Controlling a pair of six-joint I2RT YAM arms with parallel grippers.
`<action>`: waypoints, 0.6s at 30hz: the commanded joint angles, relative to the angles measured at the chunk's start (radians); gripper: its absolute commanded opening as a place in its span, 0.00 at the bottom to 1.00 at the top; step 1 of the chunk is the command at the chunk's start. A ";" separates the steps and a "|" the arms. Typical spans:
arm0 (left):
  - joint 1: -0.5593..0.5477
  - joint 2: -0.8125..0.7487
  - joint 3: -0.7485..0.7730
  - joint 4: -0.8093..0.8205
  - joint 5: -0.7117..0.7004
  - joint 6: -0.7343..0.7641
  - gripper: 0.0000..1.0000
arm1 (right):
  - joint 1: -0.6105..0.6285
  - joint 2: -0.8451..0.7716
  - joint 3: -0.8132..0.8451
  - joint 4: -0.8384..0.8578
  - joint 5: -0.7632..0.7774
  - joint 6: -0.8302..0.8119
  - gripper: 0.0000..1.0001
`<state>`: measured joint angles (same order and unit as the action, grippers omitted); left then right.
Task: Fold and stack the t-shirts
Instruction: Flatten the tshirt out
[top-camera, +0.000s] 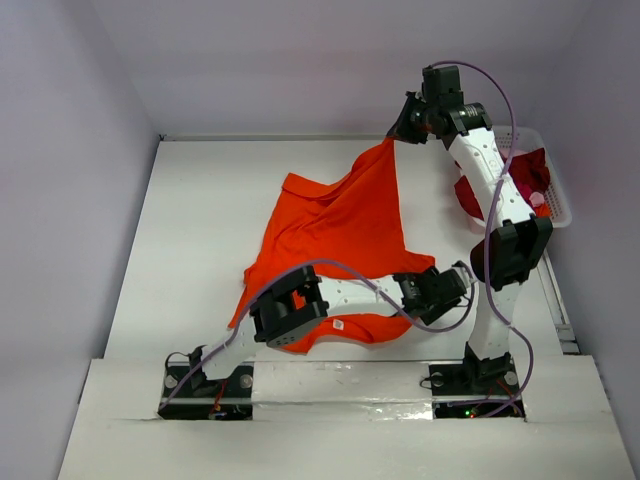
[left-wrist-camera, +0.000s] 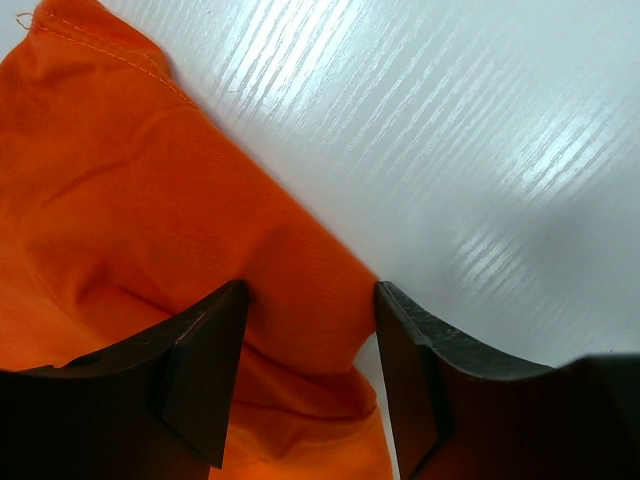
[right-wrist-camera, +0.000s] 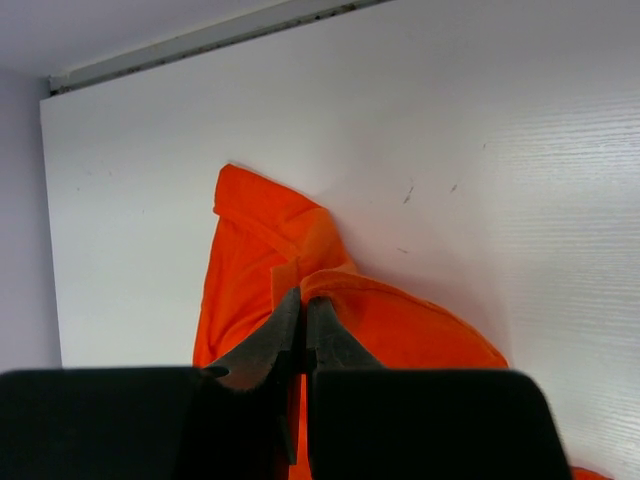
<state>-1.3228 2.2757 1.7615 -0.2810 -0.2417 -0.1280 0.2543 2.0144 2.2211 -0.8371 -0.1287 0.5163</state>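
Lying spread over the middle of the white worktop (top-camera: 200, 220), the orange shirt (top-camera: 340, 220) was rumpled and only partly flat. In the top view its body ran from about 7 o'clock up to 1 o'clock, where one corner rose off the surface in a taut peak. The right tool (right-wrist-camera: 303, 300) held that peak: its wrist view showed both fingers clenched together on a fold of orange cloth, the rest of the shirt hanging away below them toward 6 o'clock. The far wall edge crossed that view at 12 o'clock.

The left tool (left-wrist-camera: 310, 292) sat low at the shirt's near right edge, at roughly 4 o'clock from the shirt's middle. Its fingers (left-wrist-camera: 200, 370) stood apart with a ridge of orange cloth between them and bare worktop showing from 12 to 3 o'clock beyond. The cloth reached both inner faces, yet a clear gap remained, so the tool was not clamped. A hemmed corner showed at 11 o'clock in that view.

A small white label (top-camera: 338, 324) showed on the shirt's near edge at 6 o'clock, just beside the left arm.

At 2 o'clock on the worktop stood the white basket (top-camera: 560, 205), with the red shirt (top-camera: 525, 175) heaped inside it and spilling over its near side, partly hidden behind the right arm.
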 joint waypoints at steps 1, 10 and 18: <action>-0.006 -0.031 -0.010 -0.041 -0.024 -0.013 0.50 | -0.007 -0.068 0.017 0.039 -0.018 -0.006 0.00; -0.015 -0.044 0.024 -0.075 -0.057 -0.015 0.48 | -0.007 -0.066 0.018 0.043 -0.026 -0.004 0.00; -0.024 -0.035 0.023 -0.076 -0.064 -0.019 0.28 | -0.007 -0.065 0.017 0.046 -0.029 -0.002 0.00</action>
<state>-1.3403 2.2753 1.7634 -0.3099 -0.2871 -0.1417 0.2543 2.0144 2.2211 -0.8368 -0.1398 0.5167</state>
